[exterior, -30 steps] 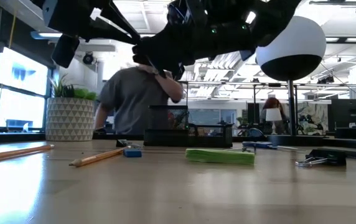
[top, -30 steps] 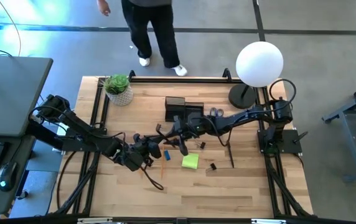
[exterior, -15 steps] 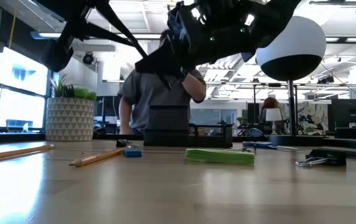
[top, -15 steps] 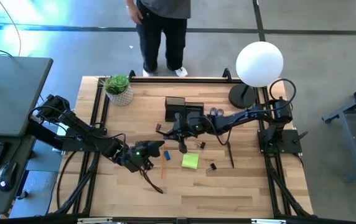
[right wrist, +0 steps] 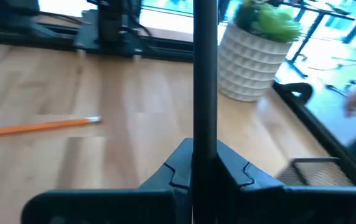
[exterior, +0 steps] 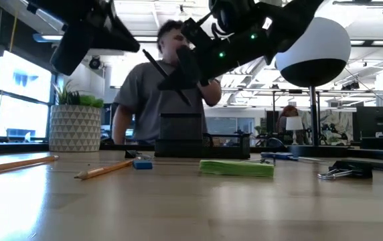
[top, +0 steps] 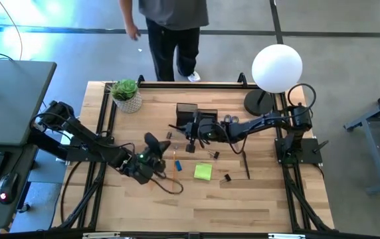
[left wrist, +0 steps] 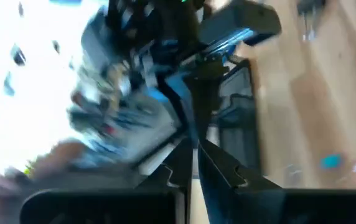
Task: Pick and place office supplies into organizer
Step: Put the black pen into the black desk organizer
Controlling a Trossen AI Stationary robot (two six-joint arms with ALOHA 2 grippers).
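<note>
My right gripper hangs above the table just near of the black organizer, shut on a thin dark pen. My left gripper is raised over the table's left-middle, tipped up, shut and empty. Lying flat on the wood are the yellow-green sticky pad, an orange pencil, a small blue piece, two binder clips and another dark pen. The blue-handled scissors lie right of the organizer. My right gripper pinches the dark pen between its two fingers, on the shaft. Which end of the pen that is, I cannot tell. The pen sticks out on both sides of the fingers. It is lifted clear of the table, slanting in the low view.
A potted plant stands at the far left corner, and a globe lamp with a round black base at the far right. A person stands just beyond the far edge. Another orange pencil lies toward the left.
My right gripper has carried the pen toward the far edge, closer to the organizer. My left gripper has tipped upward, shifting slightly toward the far edge. The person behind the table has shifted position.
</note>
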